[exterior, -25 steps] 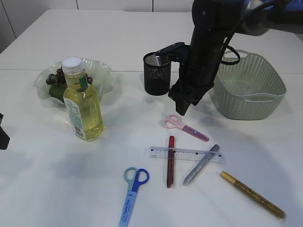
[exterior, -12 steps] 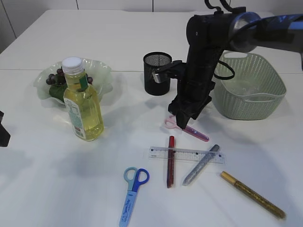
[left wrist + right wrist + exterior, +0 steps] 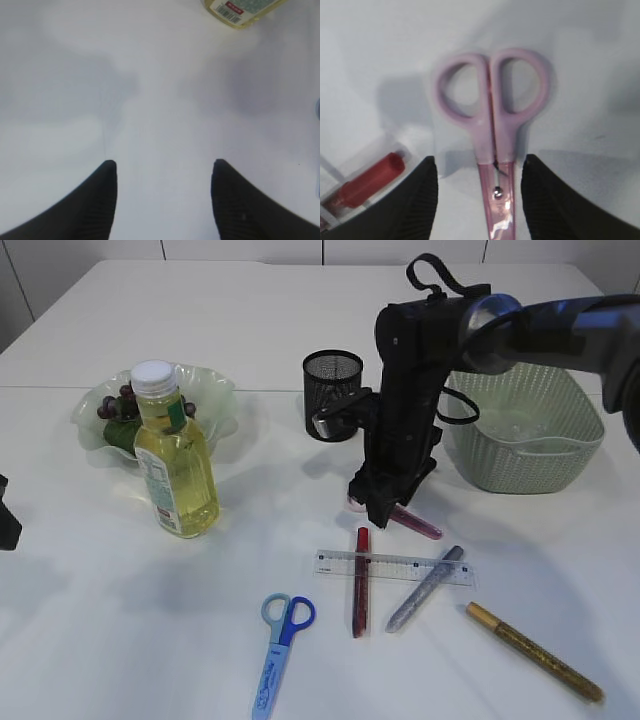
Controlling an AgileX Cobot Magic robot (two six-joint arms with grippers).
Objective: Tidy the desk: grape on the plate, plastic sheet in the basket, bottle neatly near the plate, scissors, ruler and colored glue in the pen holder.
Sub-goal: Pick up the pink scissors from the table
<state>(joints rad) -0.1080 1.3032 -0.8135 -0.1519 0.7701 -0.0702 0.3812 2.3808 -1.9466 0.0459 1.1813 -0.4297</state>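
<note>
Over the pink scissors (image 3: 492, 130) the right gripper (image 3: 479, 200) hangs, fingers apart astride the pivot, handles at 12 o'clock; next, lower and clamp

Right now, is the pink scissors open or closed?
Closed. In the right wrist view the pink scissors lies flat with its two handle loops pressed together, between the open fingers of the right gripper.
</note>
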